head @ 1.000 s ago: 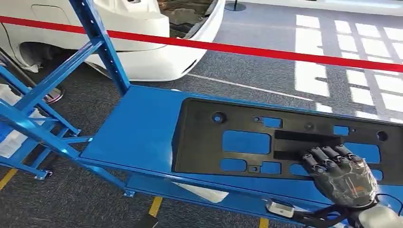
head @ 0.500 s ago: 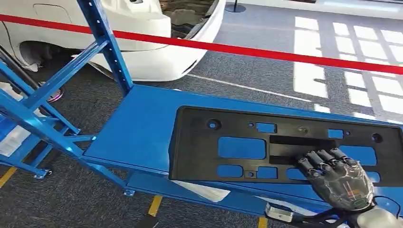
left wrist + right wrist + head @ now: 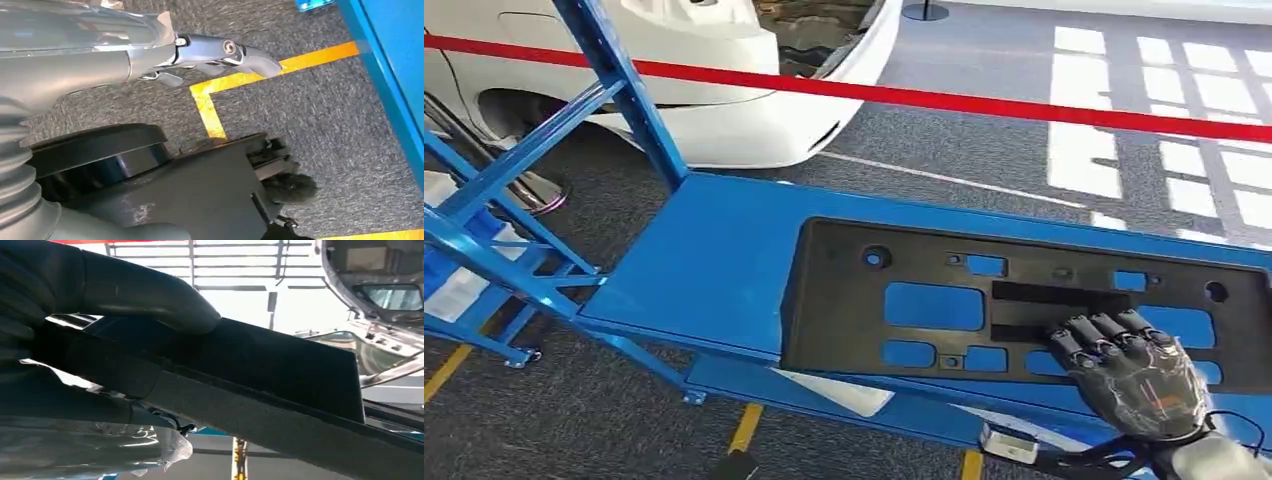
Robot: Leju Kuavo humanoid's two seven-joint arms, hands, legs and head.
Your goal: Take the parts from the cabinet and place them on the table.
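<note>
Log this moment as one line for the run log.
right robot hand: gripping black plastic panel | panel: just above blue shelf | left robot hand: unclear

Right hand (image 3: pixel 1139 375): dark glossy shell, black segmented fingers (image 3: pixel 1092 333); left hand (image 3: pixel 220 52) silver, ribbed grey cover.

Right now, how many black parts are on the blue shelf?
0: a long black panel is held just above the blue shelf, gripped at its near edge by the right robot hand. The picture's right edge cuts off its far end.
</note>
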